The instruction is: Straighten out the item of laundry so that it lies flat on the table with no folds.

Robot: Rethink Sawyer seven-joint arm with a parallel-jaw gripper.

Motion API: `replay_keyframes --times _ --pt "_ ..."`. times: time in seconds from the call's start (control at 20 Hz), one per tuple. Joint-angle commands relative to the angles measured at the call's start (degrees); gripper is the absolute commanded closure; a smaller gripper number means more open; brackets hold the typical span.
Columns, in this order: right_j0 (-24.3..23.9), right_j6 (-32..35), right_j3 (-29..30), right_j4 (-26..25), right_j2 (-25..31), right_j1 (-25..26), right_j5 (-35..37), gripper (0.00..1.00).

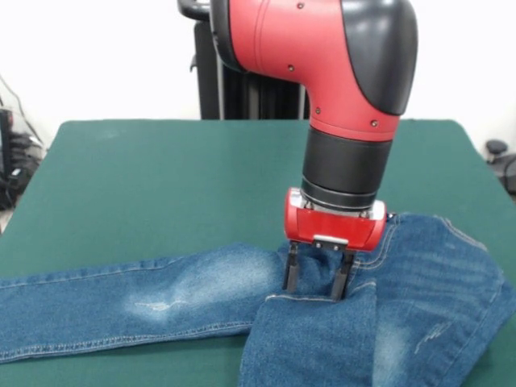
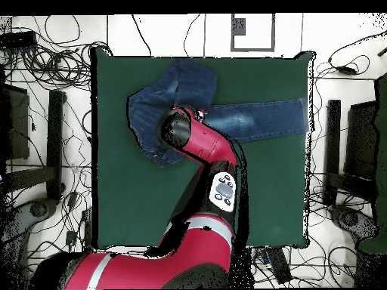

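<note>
We have our gripper [image 1: 318, 279] spread, tips straddling the hem edge of the jeans [image 1: 161, 298] leg folded across, the straight leg running sideways

The jeans [image 1: 201, 294] are running off the front view's bottom and left edges, so the leg ends away from the gripper [image 1: 318, 278] are not showing there. The fingertips [image 1: 291, 284] are pressing into a fold of denim, so whatever is lying under that fold is hidden. From above, the red arm [image 2: 198, 147] is covering the gripper and the middle of the jeans [image 2: 257, 117]. The orange pocket sewing is too small to tell.
</note>
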Motion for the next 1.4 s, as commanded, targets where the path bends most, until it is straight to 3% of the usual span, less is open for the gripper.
replay_keyframes --times 0.05,1.1,1.4 --pt "0.55 17.52 5.02 2.89 7.54 1.74 -1.63 0.00" --pt "-1.19 20.05 7.20 5.62 10.72 1.15 -4.45 0.00" --pt "-1.10 18.08 6.63 5.19 10.53 1.41 -4.42 0.00"
